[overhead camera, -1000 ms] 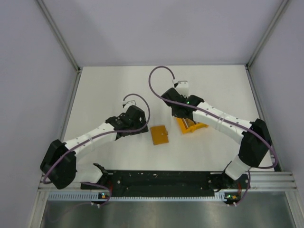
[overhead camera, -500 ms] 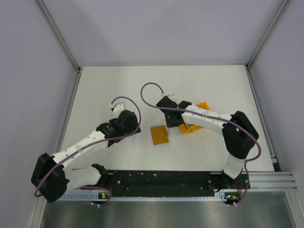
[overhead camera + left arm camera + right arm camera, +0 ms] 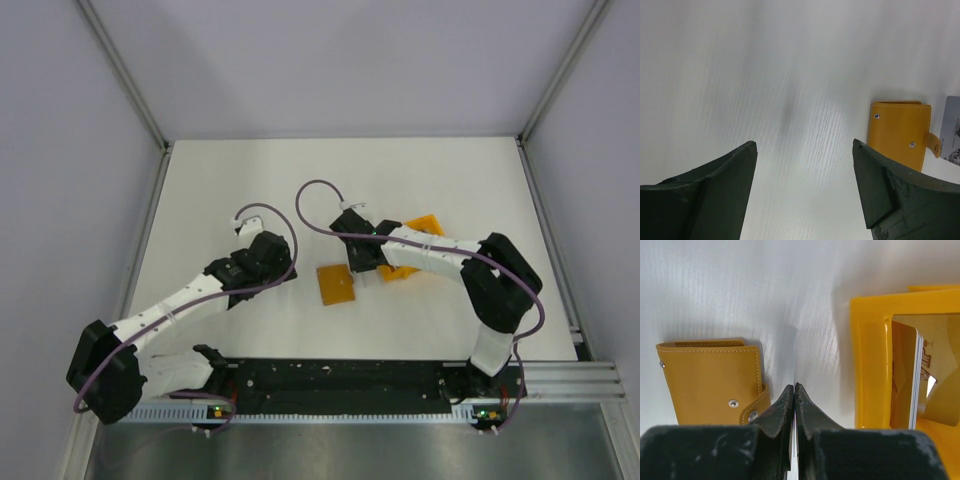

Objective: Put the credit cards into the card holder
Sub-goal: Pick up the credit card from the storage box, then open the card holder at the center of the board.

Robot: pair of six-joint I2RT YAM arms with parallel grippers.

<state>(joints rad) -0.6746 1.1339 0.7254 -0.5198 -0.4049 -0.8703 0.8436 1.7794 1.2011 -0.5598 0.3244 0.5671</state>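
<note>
Right tool nearer card holder

White-shelled left arm and right arm, black joints, purple cables looping at 12 o'clock, dark wedge fingers.

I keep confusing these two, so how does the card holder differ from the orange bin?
The card holder is flat, folded and mustard with metal studs; the bin is brighter, tall-walled and open, with a card standing inside. Both are orange-toned, lying side by side.
</note>
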